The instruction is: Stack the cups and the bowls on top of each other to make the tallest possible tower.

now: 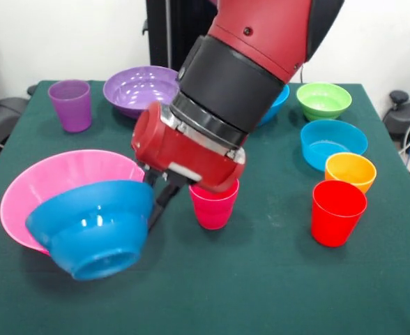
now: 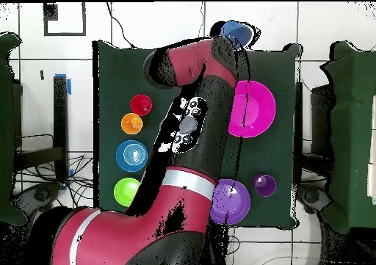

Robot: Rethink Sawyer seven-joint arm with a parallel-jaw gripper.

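The fingers point(image 1: 157, 199) grip the blue bowl point(image 1: 93, 227) by its rim, tilted. The pink bowl point(image 1: 34, 185) sits behind it, not touching.

Red-and-black arm point(image 2: 192, 130) over green table point(image 2: 110, 78), bowls either side.

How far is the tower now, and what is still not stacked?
No stack stands yet. The gripper holds the large blue bowl tilted by its rim, in front of the huge pink bowl. Left apart on the table: purple bowl, green bowl, cyan bowl, and the orange cup, purple cup, pink cup, red cup.
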